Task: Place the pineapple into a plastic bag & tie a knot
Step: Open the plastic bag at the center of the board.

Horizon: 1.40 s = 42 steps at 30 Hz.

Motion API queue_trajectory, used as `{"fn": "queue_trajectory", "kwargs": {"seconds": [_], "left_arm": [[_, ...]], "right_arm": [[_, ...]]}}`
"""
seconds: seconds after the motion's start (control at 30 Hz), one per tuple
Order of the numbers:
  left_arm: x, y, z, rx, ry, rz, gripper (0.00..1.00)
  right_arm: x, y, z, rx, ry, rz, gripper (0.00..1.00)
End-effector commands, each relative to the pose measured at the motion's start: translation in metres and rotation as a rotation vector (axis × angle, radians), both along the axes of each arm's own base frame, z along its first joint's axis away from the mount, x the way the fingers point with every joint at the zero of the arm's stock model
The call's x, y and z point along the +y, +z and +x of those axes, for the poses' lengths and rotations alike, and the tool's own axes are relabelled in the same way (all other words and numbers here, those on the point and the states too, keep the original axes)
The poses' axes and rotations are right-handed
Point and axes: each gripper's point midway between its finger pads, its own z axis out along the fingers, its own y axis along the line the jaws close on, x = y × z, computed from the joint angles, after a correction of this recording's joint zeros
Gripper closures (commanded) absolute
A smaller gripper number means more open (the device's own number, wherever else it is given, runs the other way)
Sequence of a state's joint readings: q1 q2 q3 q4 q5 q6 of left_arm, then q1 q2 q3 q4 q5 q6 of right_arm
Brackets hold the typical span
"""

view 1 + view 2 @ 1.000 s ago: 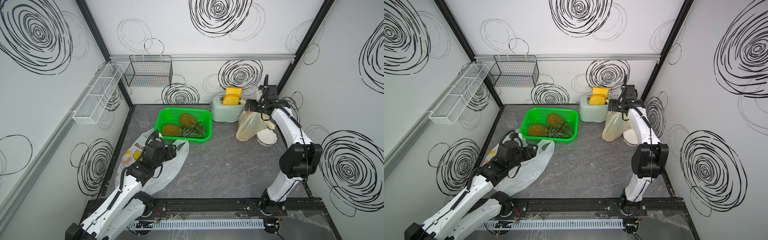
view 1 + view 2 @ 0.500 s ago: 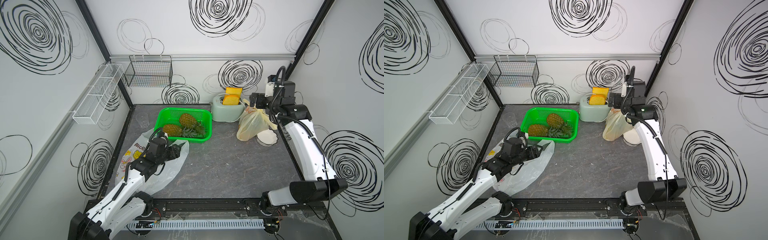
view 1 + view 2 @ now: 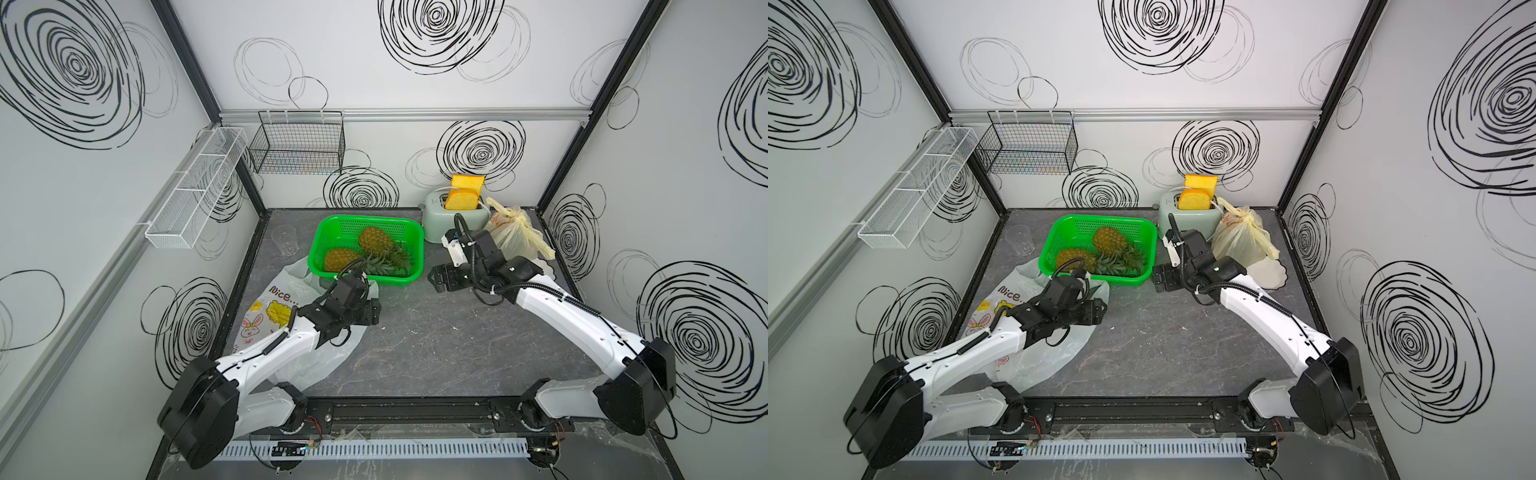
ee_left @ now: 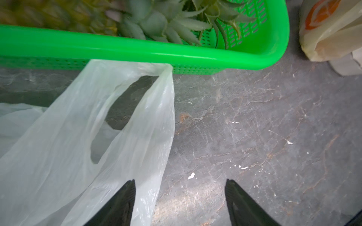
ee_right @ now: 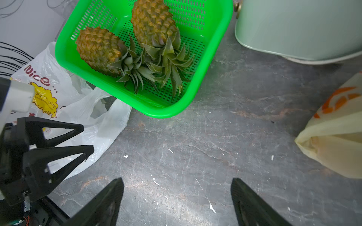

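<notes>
Swung down since a second ago, as to the right gripper point(image 3: 436, 278): from high beside the toaster point(image 3: 436, 212) and the yellow bag point(image 3: 515, 239) to low over the table point(image 3: 436, 345). Now hovers with the green basket point(image 3: 399, 280) just to its left, spread wide over bare stone, pinching nothing.

As to the left gripper point(image 4: 180, 184): edged a little farther across the plastic bag point(image 4: 78, 137) toward its right edge. Likewise spread and holding nothing, with one fingertip point(image 4: 126, 197) over a handle strip of the bag and its mate over bare table; whether touching the film, cannot tell. As to the bag: spread flat and unfilled beneath and behind that gripper, handle end against the basket's near wall.

Just ahead of the left gripper, inside the basket: closer pineapple point(image 3: 340, 259), on its side. Beyond it, leaves tangled with its leaves: farther pineapple point(image 3: 376, 241). Leafy crowns turned toward the right gripper. Neither held nor touched.

Well beyond the left gripper, apart from the basket: clear cup point(image 3: 284, 241), upright.
</notes>
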<state>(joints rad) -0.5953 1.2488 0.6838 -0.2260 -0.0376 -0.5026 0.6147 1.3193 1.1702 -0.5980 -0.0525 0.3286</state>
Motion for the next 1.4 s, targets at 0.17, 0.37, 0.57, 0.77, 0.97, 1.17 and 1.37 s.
{"fn": "queue_trajectory", "kwargs": {"seconds": [0.17, 0.37, 0.57, 0.77, 0.97, 1.17, 1.37], "left_arm": [[-0.004, 0.009, 0.054, -0.186, 0.024, 0.148, 0.24], [-0.005, -0.022, 0.059, -0.14, -0.006, 0.204, 0.44], [0.001, -0.034, 0.055, -0.137, -0.013, 0.225, 0.81], [0.008, -0.023, 0.047, -0.175, -0.014, 0.227, 1.0], [0.009, 0.014, 0.028, -0.275, -0.037, 0.142, 1.0], [-0.017, 0.054, -0.011, -0.444, -0.217, 0.019, 1.0], [-0.018, 0.061, -0.036, -0.51, -0.282, -0.046, 1.0]], "right_arm": [[-0.022, 0.037, -0.001, -0.103, -0.092, 0.059, 0.11], [-0.029, 0.039, -0.006, -0.107, -0.107, 0.055, 0.11], [-0.035, 0.044, -0.007, -0.121, -0.122, 0.06, 0.11], [-0.036, 0.049, -0.007, -0.129, -0.125, 0.07, 0.12], [-0.035, 0.051, -0.008, -0.129, -0.119, 0.076, 0.12], [-0.007, 0.045, -0.015, -0.077, 0.006, 0.152, 0.12], [0.06, 0.022, -0.031, 0.049, 0.218, 0.287, 0.09]]}}
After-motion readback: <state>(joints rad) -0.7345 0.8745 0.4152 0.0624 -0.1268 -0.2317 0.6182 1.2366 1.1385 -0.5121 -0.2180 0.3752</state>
